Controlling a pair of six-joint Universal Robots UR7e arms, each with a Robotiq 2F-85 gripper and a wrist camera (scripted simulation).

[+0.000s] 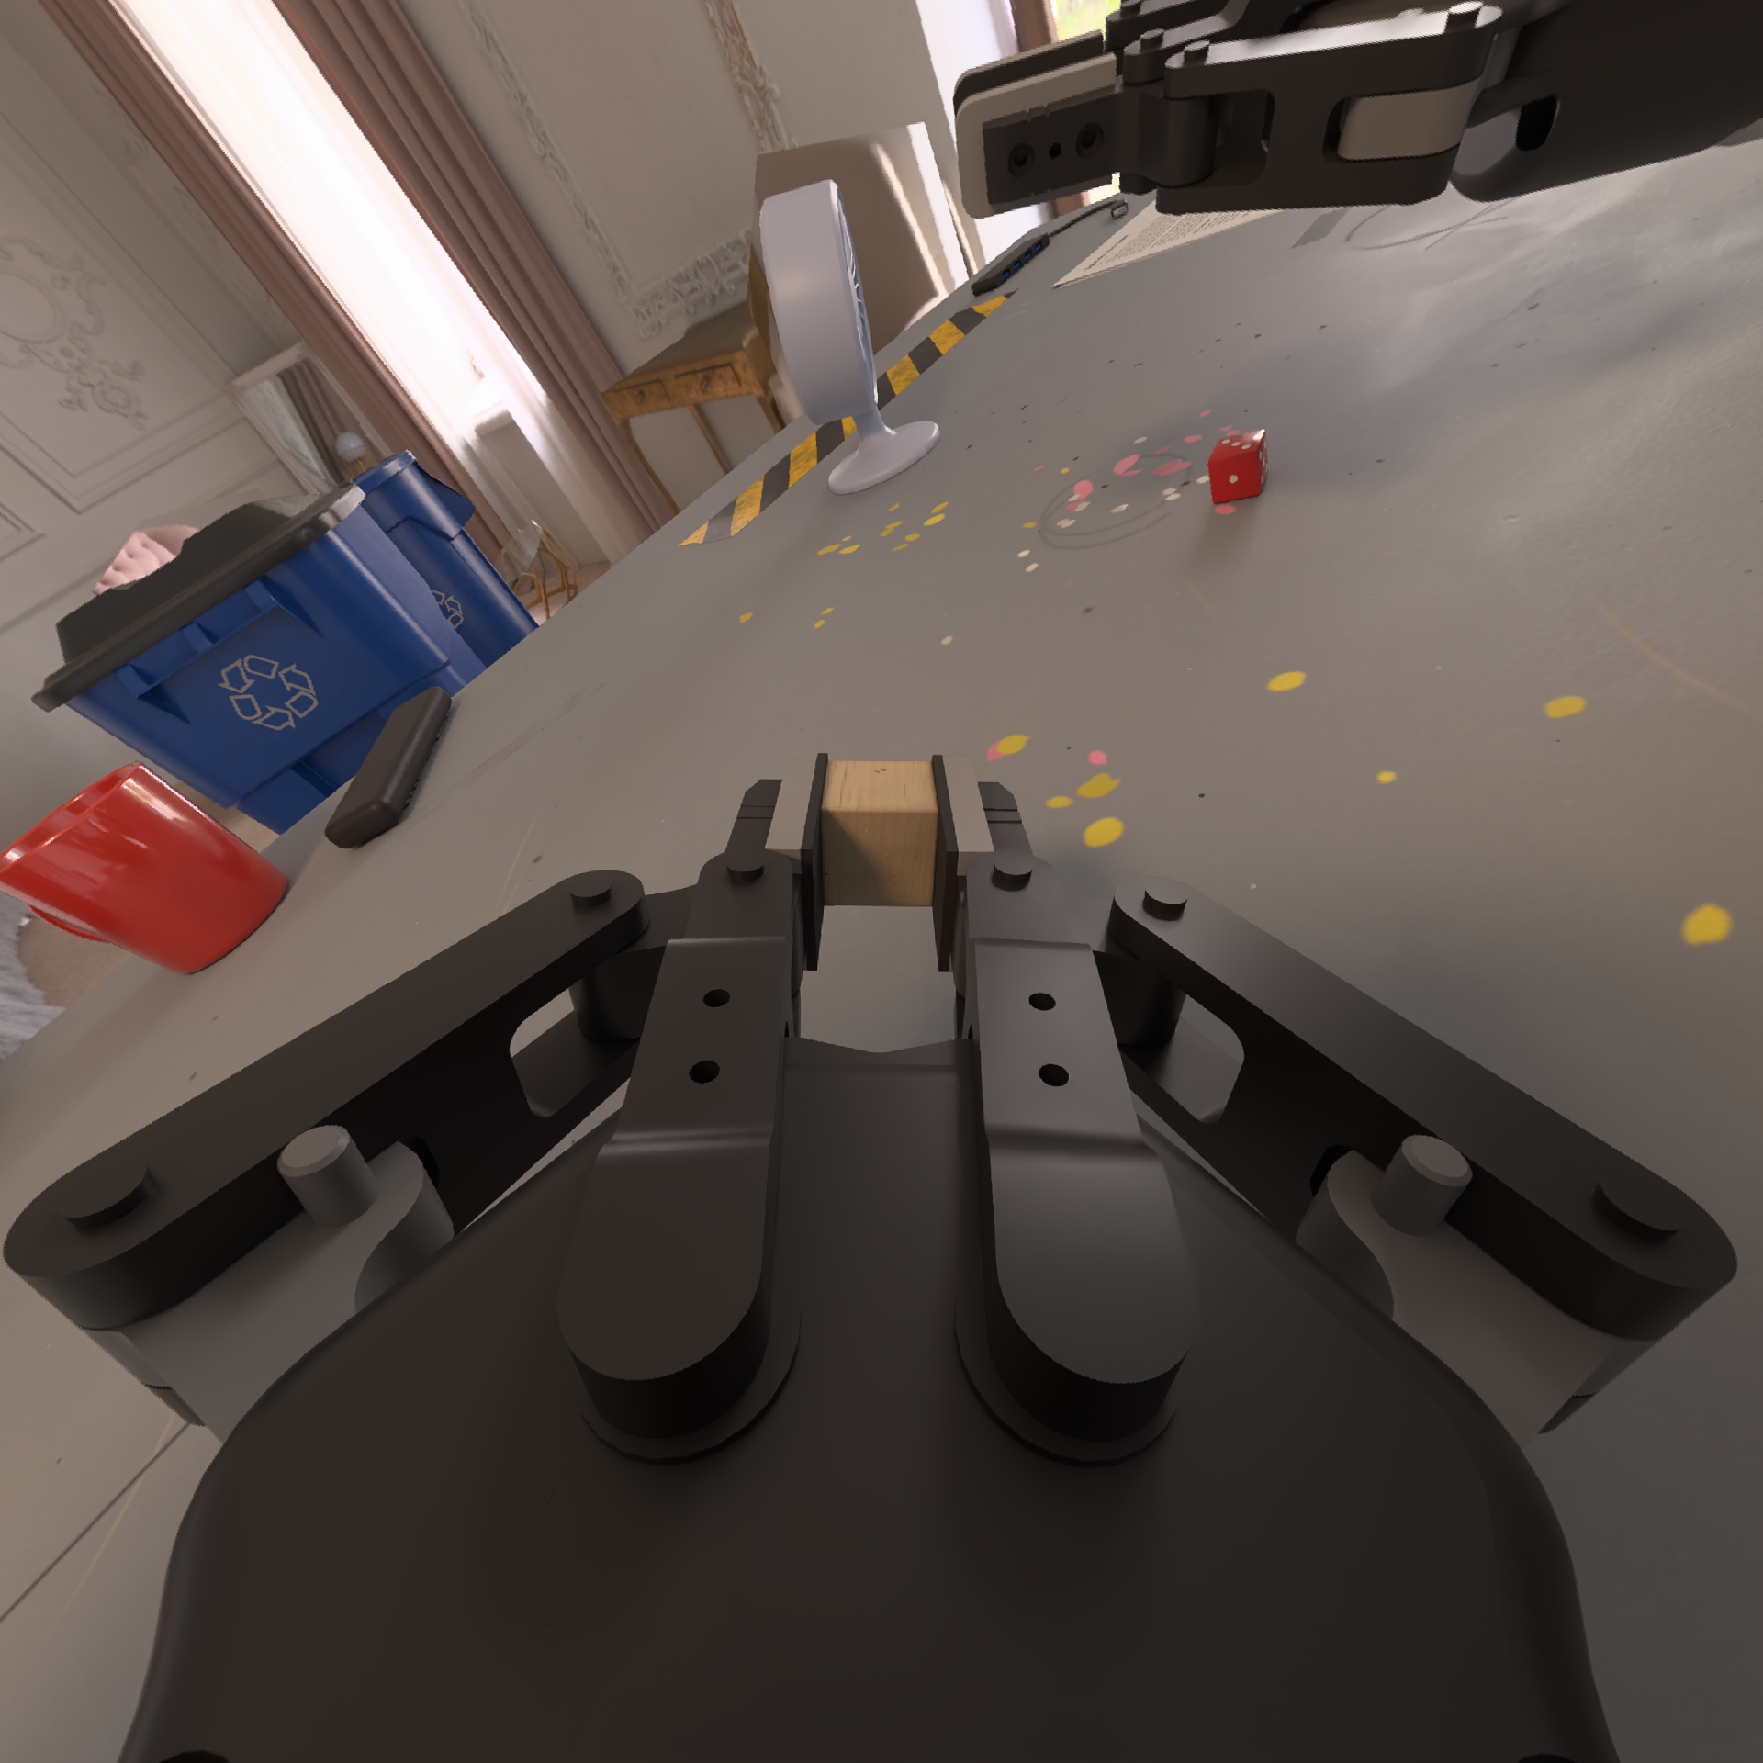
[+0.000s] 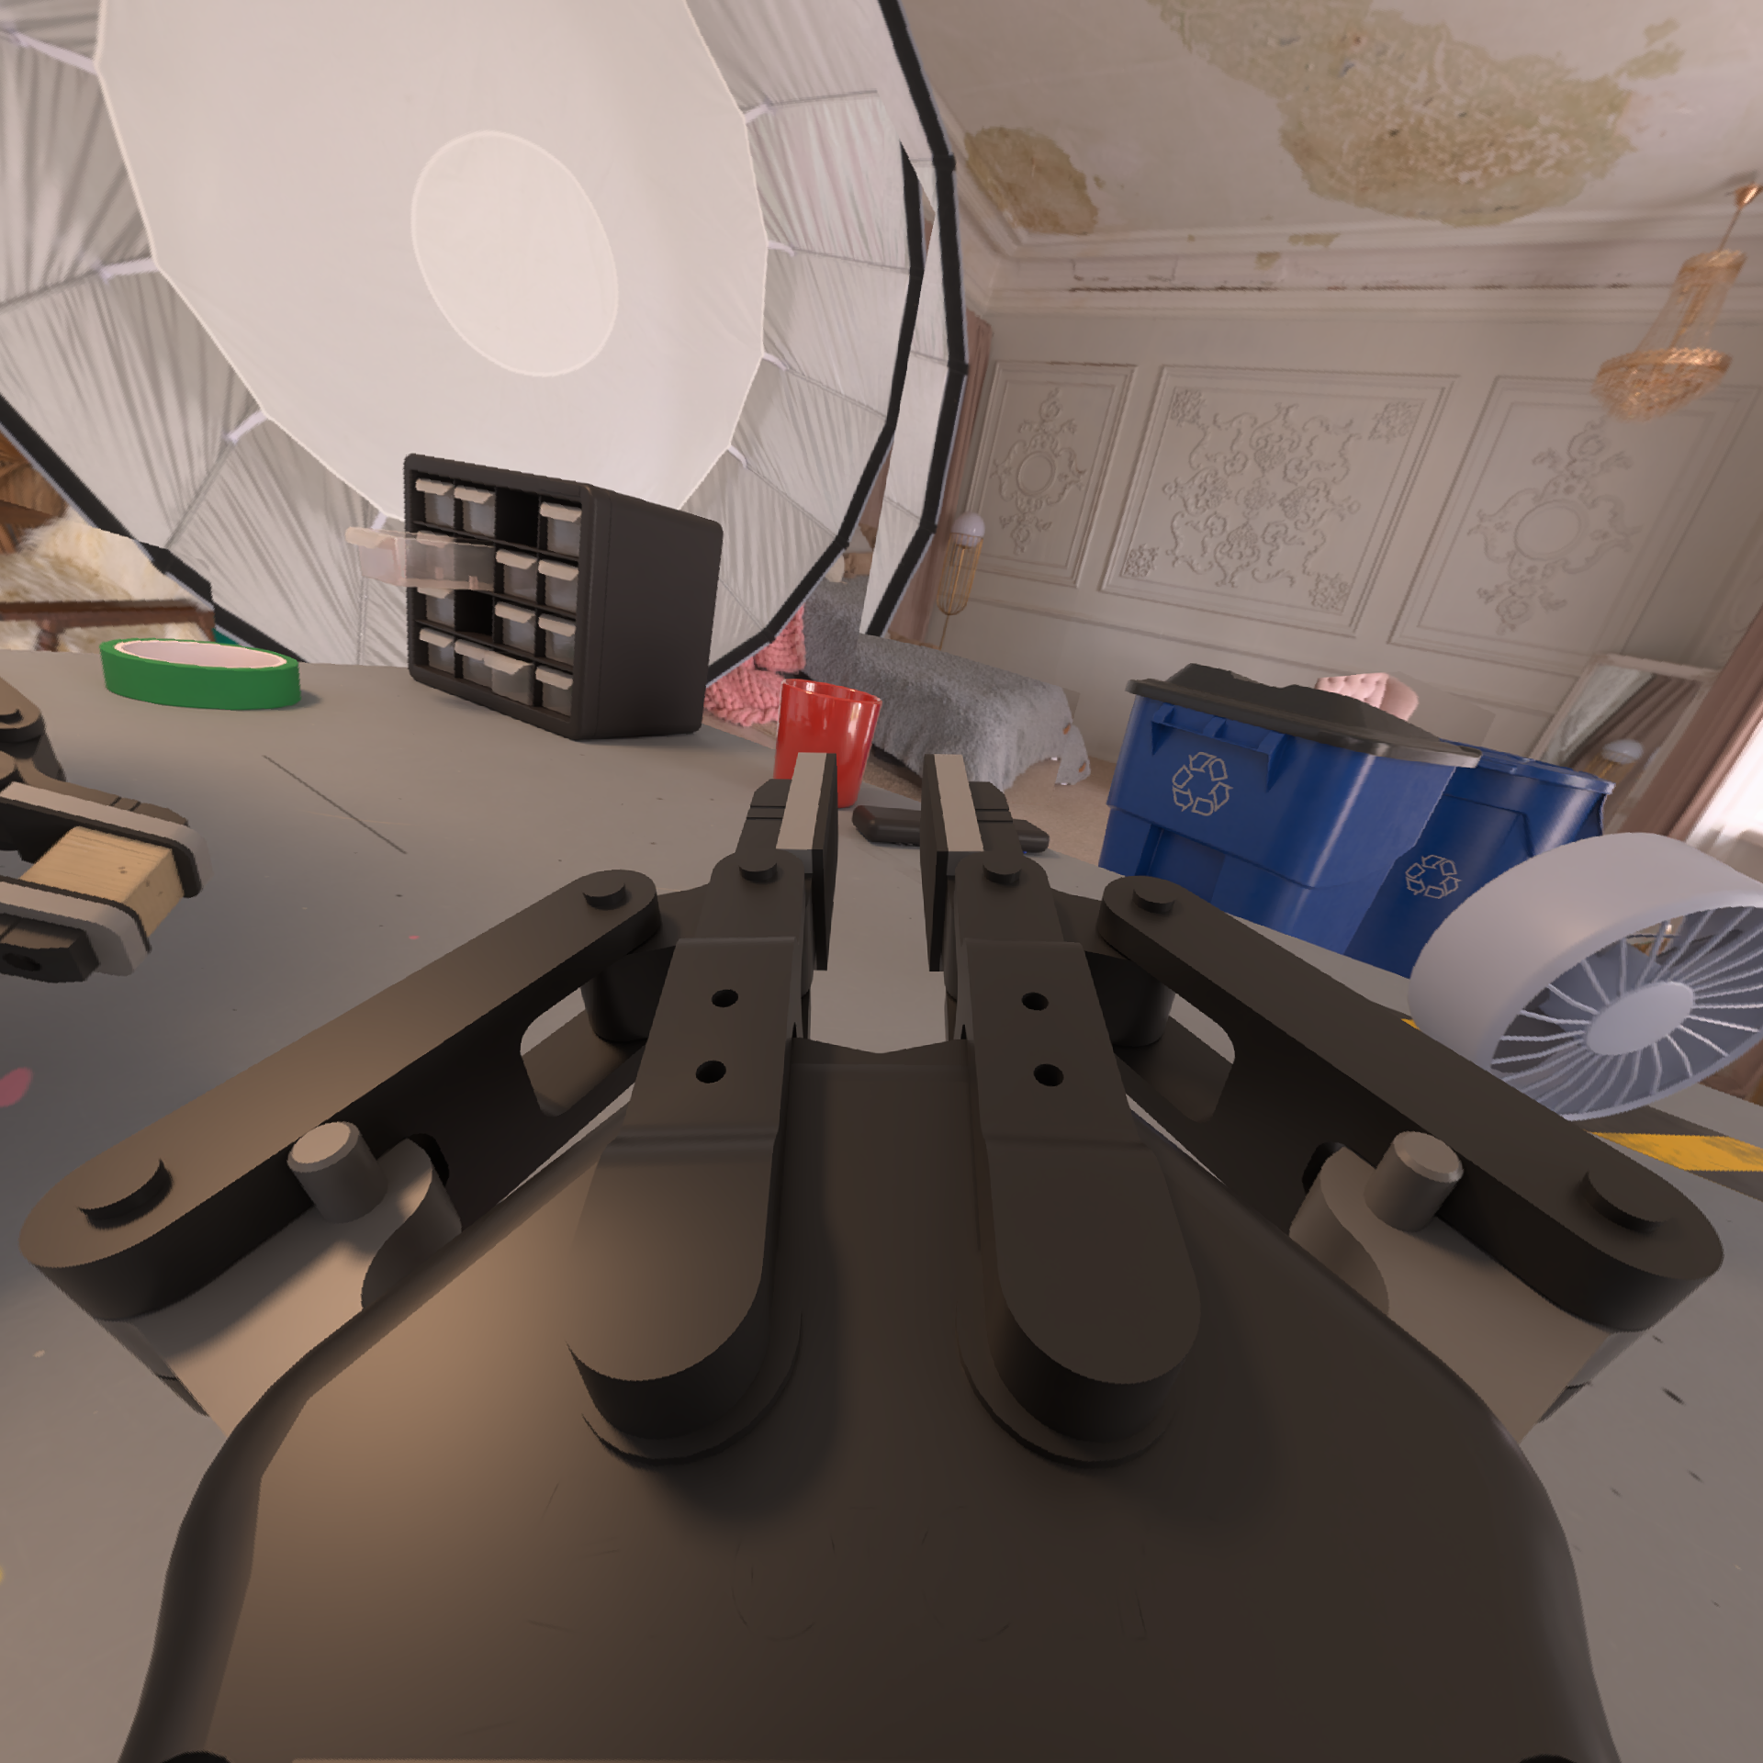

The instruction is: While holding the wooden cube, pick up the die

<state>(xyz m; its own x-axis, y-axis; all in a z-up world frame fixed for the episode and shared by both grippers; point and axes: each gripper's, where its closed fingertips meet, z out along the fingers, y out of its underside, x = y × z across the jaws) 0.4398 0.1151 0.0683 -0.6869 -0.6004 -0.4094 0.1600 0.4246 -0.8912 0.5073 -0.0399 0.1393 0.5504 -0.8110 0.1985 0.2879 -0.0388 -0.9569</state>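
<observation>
My left gripper (image 1: 878, 782) is shut on the wooden cube (image 1: 878, 844), which sits between its pads just above the grey table (image 1: 1431, 954). The red die (image 1: 1236, 466) with white pips lies on the table farther ahead and to the right, among pink paint spots. My right gripper (image 2: 880, 801) is open a little with nothing between its fingers; the die is out of its view. It hangs over the far table in the left wrist view (image 1: 1240, 124). The left gripper (image 2: 157, 887) with the cube (image 2: 105, 878) shows at the right wrist view's left edge.
A white fan (image 1: 820, 315) stands near the striped table edge (image 1: 859, 420). A red cup (image 1: 134, 868) and a black slab (image 1: 391, 763) lie at the left edge. Blue bins (image 1: 267, 668) stand beyond. A green tape roll (image 2: 200, 673) and drawer organizer (image 2: 553, 591) sit farther off.
</observation>
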